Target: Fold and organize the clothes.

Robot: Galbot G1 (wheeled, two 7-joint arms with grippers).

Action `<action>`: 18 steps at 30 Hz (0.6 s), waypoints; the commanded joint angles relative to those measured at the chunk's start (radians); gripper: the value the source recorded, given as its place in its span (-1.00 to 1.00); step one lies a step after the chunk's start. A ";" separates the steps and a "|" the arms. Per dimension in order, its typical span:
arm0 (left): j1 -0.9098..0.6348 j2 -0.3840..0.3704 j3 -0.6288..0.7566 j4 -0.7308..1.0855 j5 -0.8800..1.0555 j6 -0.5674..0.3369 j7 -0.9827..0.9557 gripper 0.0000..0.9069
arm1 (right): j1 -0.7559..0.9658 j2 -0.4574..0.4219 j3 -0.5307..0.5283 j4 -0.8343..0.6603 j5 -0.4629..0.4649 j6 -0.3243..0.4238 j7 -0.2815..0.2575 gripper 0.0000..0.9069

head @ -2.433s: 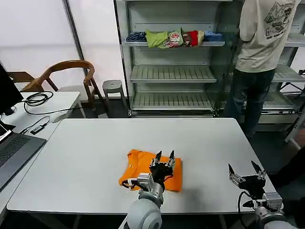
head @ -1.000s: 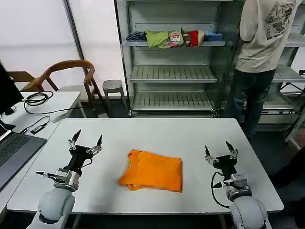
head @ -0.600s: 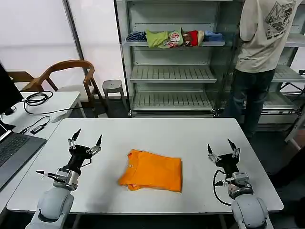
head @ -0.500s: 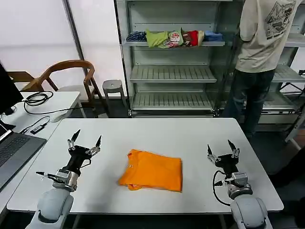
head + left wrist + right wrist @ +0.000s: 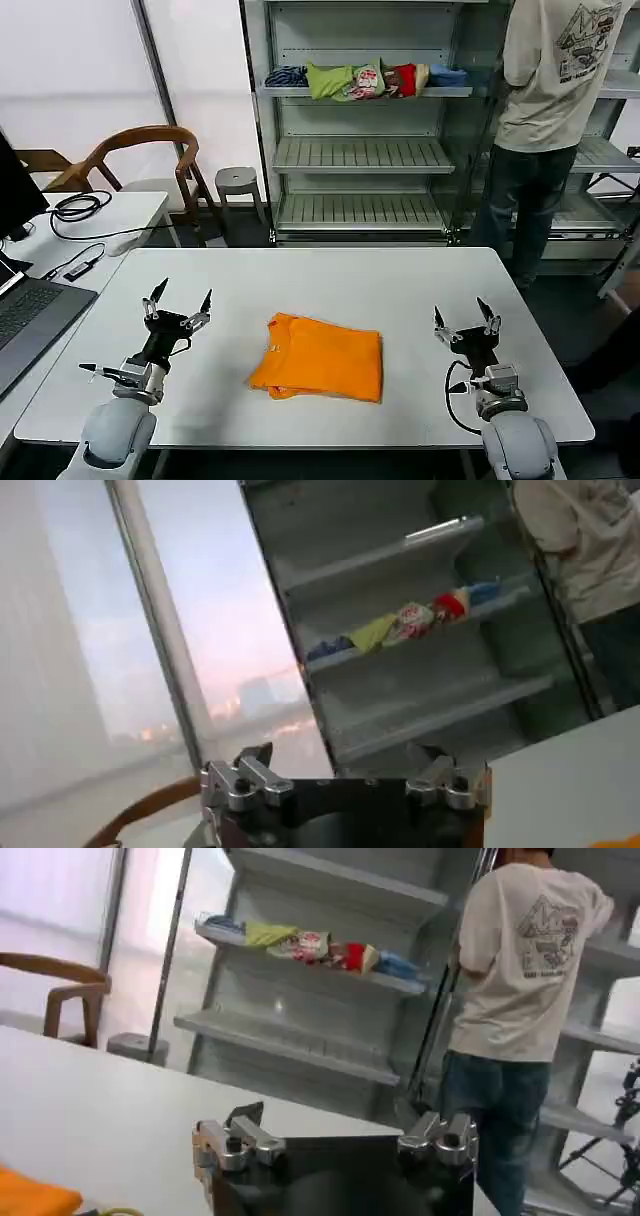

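Note:
The clothes are one bright orange T-shirt (image 5: 320, 358), folded into a rough rectangle near the front middle of the white table (image 5: 330, 275); a corner of the T-shirt (image 5: 35, 1196) also shows in the right wrist view. My left gripper (image 5: 179, 303) is raised over the table's left part, open and holding nothing, well to the left of the shirt. My right gripper (image 5: 463, 318) is raised over the right part, also open and holding nothing. In the wrist views the left gripper (image 5: 345, 770) and the right gripper (image 5: 335, 1130) point at the shelves.
A metal shelf unit (image 5: 360, 155) stands behind the table with folded multicoloured garments (image 5: 365, 80) on a middle shelf. A person (image 5: 545, 130) stands at its right side. A side desk (image 5: 70, 225) with cables and a laptop (image 5: 30, 320) is at left, with a wooden chair (image 5: 140, 160) behind.
The left gripper, which was over the folded shirt, has drawn back to the table's left side. The right gripper moved inward. In the last second both barely shifted.

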 commanded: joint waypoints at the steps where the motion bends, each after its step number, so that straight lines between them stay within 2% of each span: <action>1: -0.024 0.007 0.009 0.005 -0.002 0.001 -0.003 1.00 | 0.006 -0.006 0.014 0.018 0.004 0.007 -0.003 1.00; 7: -0.024 0.020 0.001 0.001 -0.003 0.002 0.002 1.00 | 0.020 -0.010 0.012 0.020 -0.006 0.002 0.000 1.00; 10: -0.021 0.025 -0.004 -0.002 -0.004 0.003 0.003 1.00 | 0.013 -0.016 0.016 0.032 -0.044 -0.018 -0.040 1.00; 18: 0.022 0.023 -0.015 -0.031 0.006 -0.004 0.006 1.00 | -0.008 -0.003 0.006 0.043 -0.025 -0.002 -0.016 1.00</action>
